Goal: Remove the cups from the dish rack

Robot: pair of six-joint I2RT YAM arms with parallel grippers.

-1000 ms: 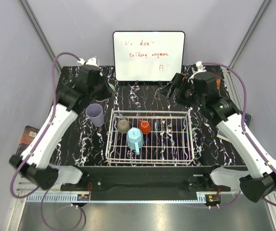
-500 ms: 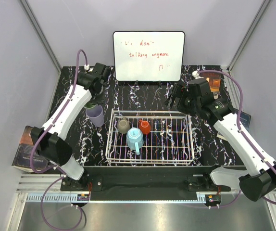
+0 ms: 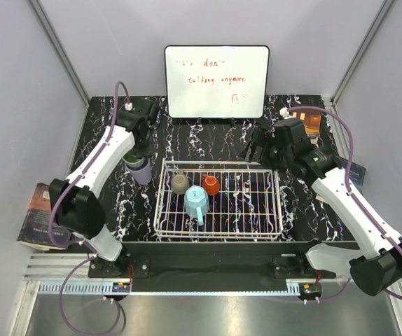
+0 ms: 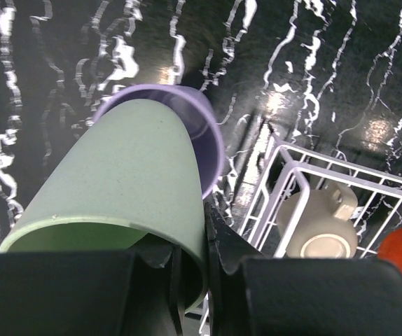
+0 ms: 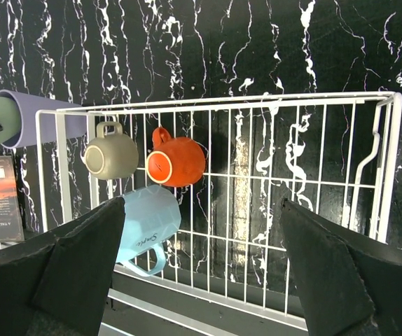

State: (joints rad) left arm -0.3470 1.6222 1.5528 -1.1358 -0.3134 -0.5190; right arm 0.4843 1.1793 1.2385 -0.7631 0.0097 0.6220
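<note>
My left gripper [image 4: 194, 276] is shut on the rim of the sage-green tumbler [image 4: 117, 175], one finger inside and one outside. The tumbler's base sits in the mouth of the lavender tumbler [image 4: 204, 136], which stands on the table just left of the dish rack [image 3: 278, 203]. Three cups lie in the rack's left part: the grey-brown cup [image 3: 180, 183], the red-orange cup [image 3: 211, 185] and the light blue mug [image 3: 196, 203]. My right gripper [image 5: 201, 266] is open and empty, above the rack's far right edge [image 3: 253, 148].
A whiteboard [image 3: 216, 80] with red writing stands at the back. A book [image 3: 38, 213] lies off the table's left edge. An orange object [image 3: 312, 120] and another book [image 3: 351, 171] are at the right. The rack's right half [image 5: 313, 175] holds nothing.
My left arm has swung in and lowered the sage-green tumbler onto the lavender tumbler. My right gripper has come down a little.
</note>
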